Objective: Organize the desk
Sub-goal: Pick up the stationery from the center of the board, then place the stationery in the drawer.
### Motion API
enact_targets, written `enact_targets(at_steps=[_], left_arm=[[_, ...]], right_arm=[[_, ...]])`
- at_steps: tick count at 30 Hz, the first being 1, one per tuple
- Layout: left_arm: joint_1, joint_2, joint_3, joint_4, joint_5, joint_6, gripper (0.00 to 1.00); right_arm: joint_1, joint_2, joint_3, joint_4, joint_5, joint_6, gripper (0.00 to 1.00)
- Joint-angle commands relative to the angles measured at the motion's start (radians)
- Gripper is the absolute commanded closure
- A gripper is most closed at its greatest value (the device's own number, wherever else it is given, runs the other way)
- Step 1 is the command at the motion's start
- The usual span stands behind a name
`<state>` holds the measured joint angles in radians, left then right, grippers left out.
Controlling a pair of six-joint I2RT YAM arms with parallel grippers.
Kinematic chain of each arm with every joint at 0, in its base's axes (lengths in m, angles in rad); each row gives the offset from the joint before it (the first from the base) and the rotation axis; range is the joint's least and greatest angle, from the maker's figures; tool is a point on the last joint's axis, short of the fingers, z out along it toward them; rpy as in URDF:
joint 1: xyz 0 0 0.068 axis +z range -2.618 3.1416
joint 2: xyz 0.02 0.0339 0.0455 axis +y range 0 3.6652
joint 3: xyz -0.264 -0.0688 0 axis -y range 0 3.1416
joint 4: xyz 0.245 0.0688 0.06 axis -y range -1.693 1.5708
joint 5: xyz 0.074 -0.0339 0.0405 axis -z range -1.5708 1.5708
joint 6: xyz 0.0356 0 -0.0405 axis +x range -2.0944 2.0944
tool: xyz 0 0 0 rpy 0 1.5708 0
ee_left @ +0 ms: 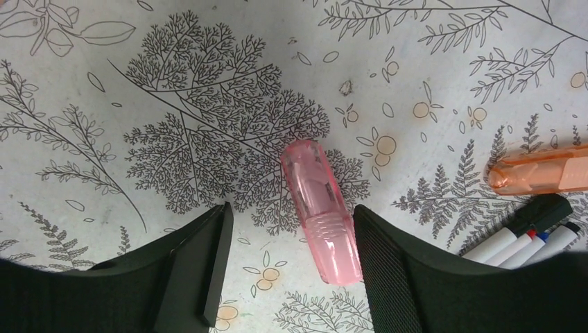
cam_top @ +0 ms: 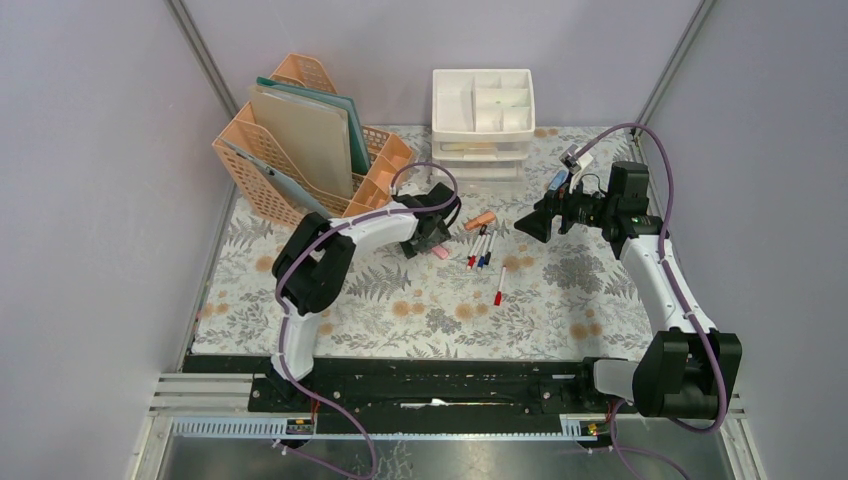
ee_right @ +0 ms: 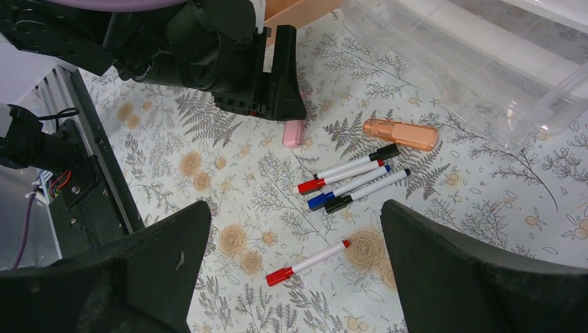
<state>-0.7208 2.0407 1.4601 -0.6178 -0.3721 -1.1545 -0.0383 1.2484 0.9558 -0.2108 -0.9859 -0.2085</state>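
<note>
The desk [cam_top: 400,310] has a pale cloth with fern and flower print. My left gripper [cam_top: 432,240] is open and low over it, its jaws [ee_left: 291,215] either side of a pink highlighter [ee_left: 320,208], which lies close against the right finger. An orange highlighter [ee_left: 541,173] and four markers [cam_top: 481,252] lie just to its right. My right gripper [cam_top: 530,228] is open and empty, held above the desk. In its wrist view a single red-capped marker [ee_right: 307,263] lies between its fingers [ee_right: 295,229], with the four markers [ee_right: 350,178], orange highlighter [ee_right: 401,134] and pink highlighter [ee_right: 293,133] beyond.
A peach file rack [cam_top: 300,150] with folders stands at the back left. A white three-drawer unit [cam_top: 483,110] stands at the back centre and shows in the right wrist view [ee_right: 485,69]. A black rail [cam_top: 430,375] runs along the near edge.
</note>
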Motion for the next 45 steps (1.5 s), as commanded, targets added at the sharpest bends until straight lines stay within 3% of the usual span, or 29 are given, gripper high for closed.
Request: enact_targets(at_steps=[1,11,14,20,24,31,37,45], left_arm=[[0.001,0.038,0.047,-0.072,-0.021,0.036,0.34],[-0.002,0.019,-0.027,-0.067,-0.057,0.179,0.52],[-0.003,0.005,-0.061,-0.065,-0.092,0.215,0.53],[-0.003,-0.055,-0.144,0.034,-0.082,0.341,0.84],[0.0,-0.145,-0.22,0.156,-0.055,0.407,0.95],[0.026,-0.384,-0.407,0.52,0.074,0.477,1.0],[0.083,-0.525,-0.563,0.968,0.204,0.52,1.0],[0.123,-0.49,-0.666,1.602,0.359,0.616,1.0]], right_arm=[[-0.003,-0.004,0.0,0.03,0.003,-0.003,0.0],[-0.003,-0.007,0.0,0.03,0.002,-0.002,0.0],[-0.005,-0.009,0.0,0.03,0.001,-0.002,0.0],[-0.005,-0.011,0.001,0.03,-0.002,-0.002,0.0],[-0.009,-0.018,0.0,0.03,-0.002,-0.002,0.0],[-0.012,-0.023,0.0,0.03,-0.003,-0.001,0.0],[-0.016,-0.028,0.0,0.029,-0.003,-0.002,0.0],[-0.02,-0.034,0.0,0.03,-0.003,-0.002,0.0]])
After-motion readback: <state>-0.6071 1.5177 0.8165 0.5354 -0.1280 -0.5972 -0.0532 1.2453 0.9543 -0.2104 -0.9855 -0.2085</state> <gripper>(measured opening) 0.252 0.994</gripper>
